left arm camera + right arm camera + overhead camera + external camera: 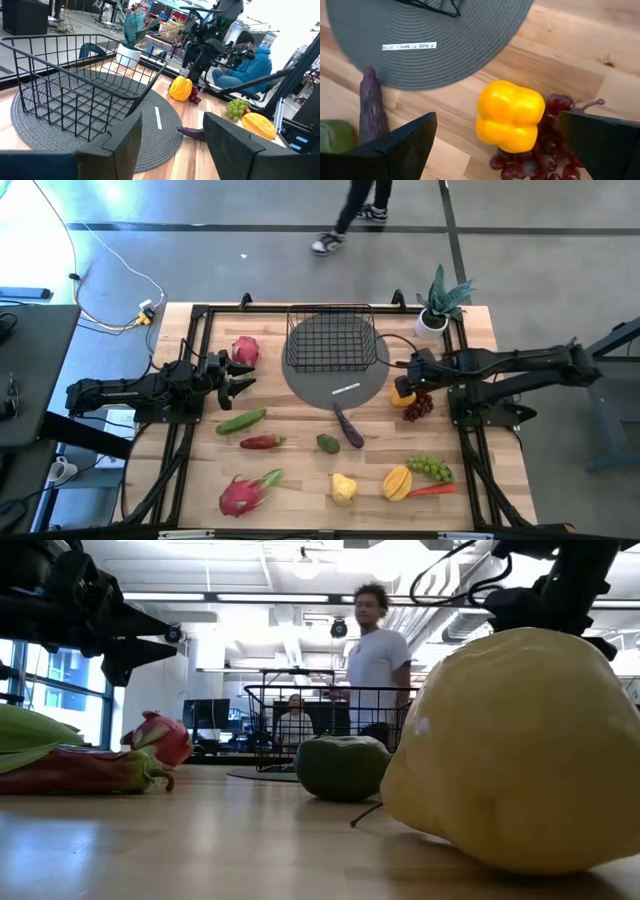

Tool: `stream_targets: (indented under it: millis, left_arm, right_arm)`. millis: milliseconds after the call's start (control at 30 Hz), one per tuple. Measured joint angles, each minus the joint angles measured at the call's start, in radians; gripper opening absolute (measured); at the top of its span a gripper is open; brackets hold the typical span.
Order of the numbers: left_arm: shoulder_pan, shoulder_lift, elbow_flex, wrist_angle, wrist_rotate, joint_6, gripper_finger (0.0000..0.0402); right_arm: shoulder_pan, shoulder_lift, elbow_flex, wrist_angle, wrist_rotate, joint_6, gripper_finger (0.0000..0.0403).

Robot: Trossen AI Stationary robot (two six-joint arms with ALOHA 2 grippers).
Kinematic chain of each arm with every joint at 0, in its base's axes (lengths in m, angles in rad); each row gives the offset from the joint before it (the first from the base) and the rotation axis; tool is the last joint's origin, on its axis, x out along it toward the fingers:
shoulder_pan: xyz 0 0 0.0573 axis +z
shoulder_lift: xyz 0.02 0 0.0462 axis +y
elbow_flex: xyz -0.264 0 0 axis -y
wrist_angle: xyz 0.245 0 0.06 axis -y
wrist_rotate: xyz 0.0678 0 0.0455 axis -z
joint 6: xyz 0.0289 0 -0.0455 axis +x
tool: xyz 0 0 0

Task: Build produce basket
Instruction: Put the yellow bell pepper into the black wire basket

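Hovering with fingers spread wide, the right gripper [495, 145] straddles the yellow pepper [509, 116], at four o'clock from the basket [331, 337]. Pepper looks light, smooth and slippery; grip its broad middle. Left gripper [240, 376] waits released at nine o'clock.

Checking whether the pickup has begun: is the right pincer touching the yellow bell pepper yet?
Apart. The right wrist view shows the right pincer open, its dark fingers standing clear on either side of the yellow bell pepper, bare wooden table and red grapes between.

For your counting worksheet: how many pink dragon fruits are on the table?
2. One dragon fruit lies at the far left, beside the left gripper; the other dragon fruit lies at the near left edge. None seems hidden.
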Motion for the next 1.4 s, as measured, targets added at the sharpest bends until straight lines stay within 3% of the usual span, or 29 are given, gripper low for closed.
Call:
stream_targets:
  millis: [933, 1167, 1400]
  left_arm:
    - [0.000, 0.000, 0.000, 0.000, 0.000, 0.000, 0.0200]
    - [0.000, 0.000, 0.000, 0.000, 0.000, 0.000, 0.0200]
    - [0.000, 0.000, 0.000, 0.000, 0.000, 0.000, 0.0200]
  right_arm:
    - [0.000, 0.341, 0.000, 0.082, -0.013, 0.216, 0.0391]
    - [0.000, 0.400, 0.000, 0.126, -0.042, 0.231, 0.0323]
    - [0.001, 0.380, 0.000, 0.156, -0.047, 0.231, 0.0256]
